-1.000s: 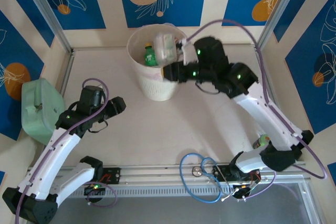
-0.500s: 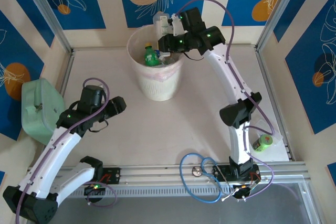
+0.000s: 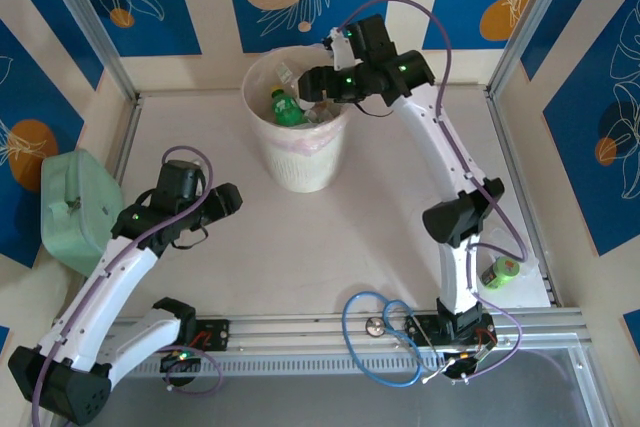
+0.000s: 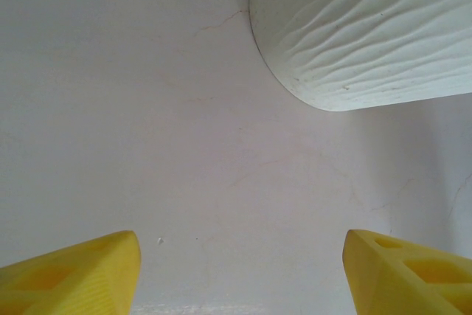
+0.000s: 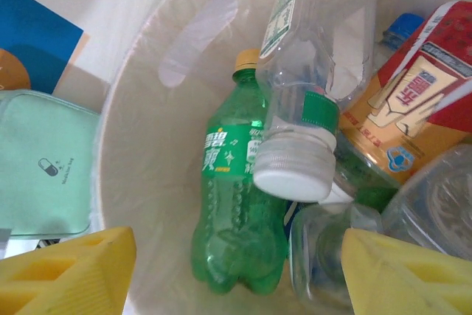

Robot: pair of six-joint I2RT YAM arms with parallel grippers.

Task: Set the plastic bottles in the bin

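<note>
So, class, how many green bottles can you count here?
1. One green bottle inside the bin; a green can near the right edge of the table. More may be buried in the bin.

Bottles (image 5: 236, 204) crowd the bin (image 3: 298, 165); open table (image 3: 300, 247) surrounds it.

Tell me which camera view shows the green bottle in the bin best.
The right wrist view: the green bottle stands close up inside the bin, label and yellow cap plain. The top external view gives it as a small green patch within the rim. The left wrist view takes in the bin's outer wall.
</note>
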